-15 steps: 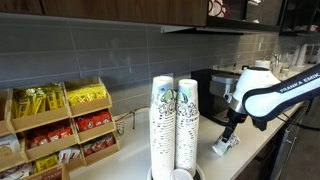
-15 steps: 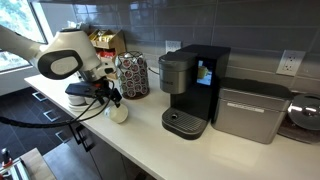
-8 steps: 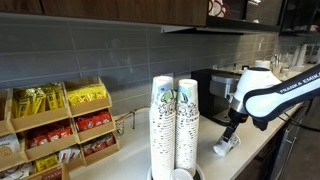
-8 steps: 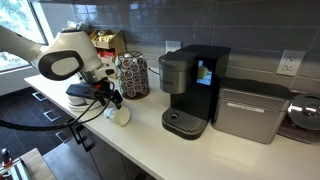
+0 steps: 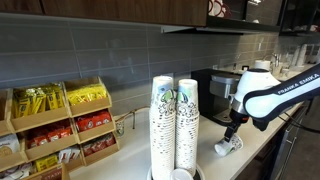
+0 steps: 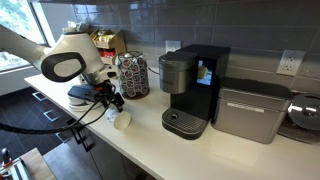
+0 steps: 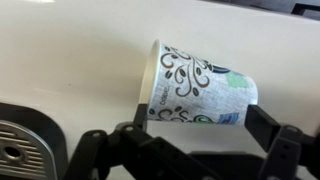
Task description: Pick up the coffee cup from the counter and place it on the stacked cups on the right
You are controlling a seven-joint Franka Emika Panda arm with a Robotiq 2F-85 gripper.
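You've got the coffee cup (image 7: 198, 87) lying on its side on the counter (image 7: 80, 50), mid-frame in the wrist view, and your gripper (image 7: 190, 128) sits wide open with a finger on either side of it, not touching.

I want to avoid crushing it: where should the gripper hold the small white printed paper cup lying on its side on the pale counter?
Probably the mid-wall of the small white printed paper cup, from above: it lies sideways, the gripper fingers straddling it.
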